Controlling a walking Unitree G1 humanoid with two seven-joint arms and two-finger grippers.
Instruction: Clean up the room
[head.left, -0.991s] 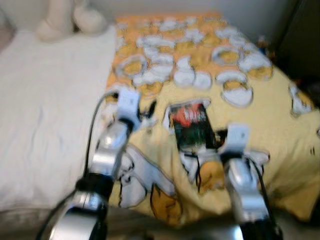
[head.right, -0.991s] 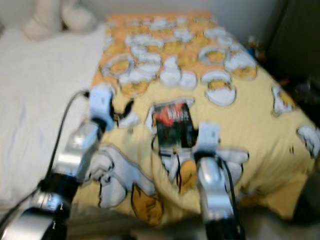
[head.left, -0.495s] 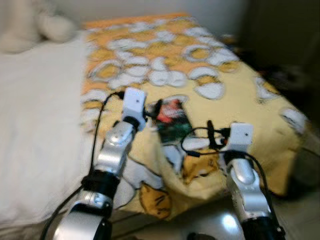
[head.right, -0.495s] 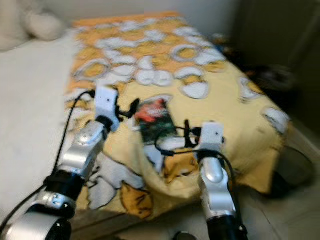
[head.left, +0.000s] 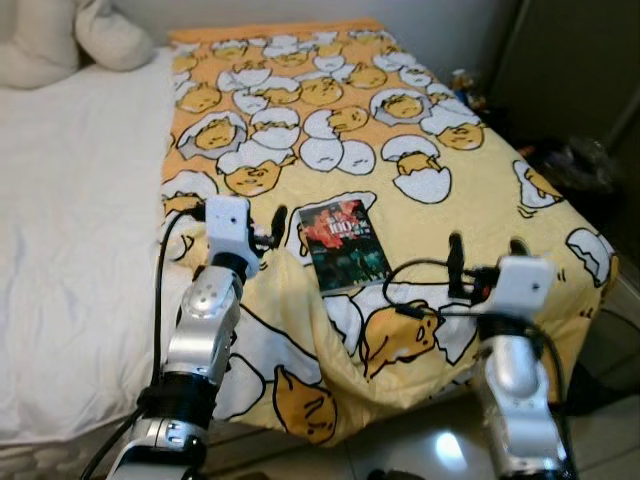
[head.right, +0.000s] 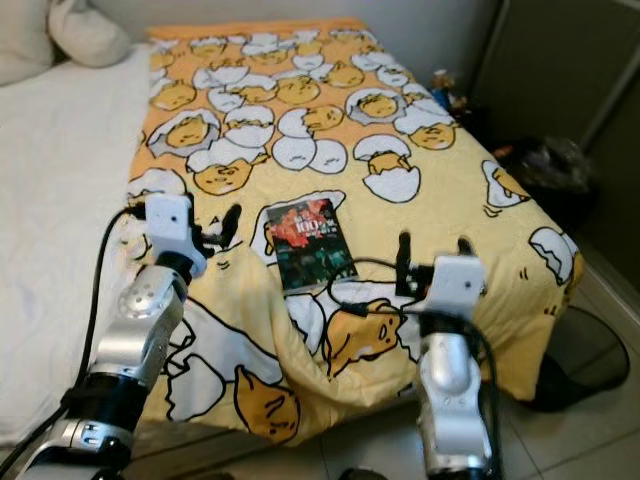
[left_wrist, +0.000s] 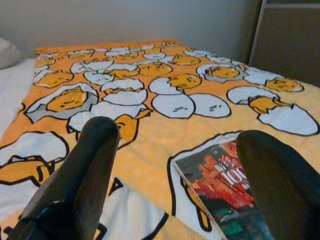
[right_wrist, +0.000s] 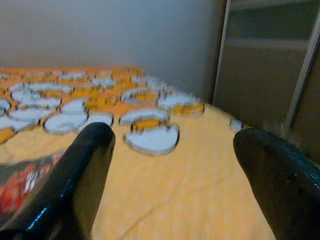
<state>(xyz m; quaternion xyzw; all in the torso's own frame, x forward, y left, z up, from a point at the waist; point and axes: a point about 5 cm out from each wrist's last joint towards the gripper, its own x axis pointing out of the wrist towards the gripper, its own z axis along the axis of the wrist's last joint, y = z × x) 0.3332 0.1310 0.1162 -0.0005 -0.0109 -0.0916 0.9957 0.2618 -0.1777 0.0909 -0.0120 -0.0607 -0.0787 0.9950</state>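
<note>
A book (head.left: 343, 247) with a red and dark cover lies flat on the yellow egg-print blanket (head.left: 330, 120) near the bed's front edge. My left gripper (head.left: 262, 232) hovers low over the blanket just left of the book, open with nothing held. Its wrist view has the book (left_wrist: 225, 195) lying by one of its fingers (left_wrist: 85, 170). To the right of the book my right gripper (head.left: 487, 252) is open and empty, and the book's edge (right_wrist: 25, 185) appears behind one finger in its wrist view.
A white duvet (head.left: 70, 230) covers the bed's left half, with cream pillows (head.left: 60, 40) at the head. A dark cabinet (head.left: 580, 70) stands on the right. A dark basket (head.right: 585, 360) sits on the tiled floor by the bed's corner.
The whole picture has shifted and sharpened, so the camera moved. The book has stayed put on the blanket. My right gripper now sits a little further right of the book.
</note>
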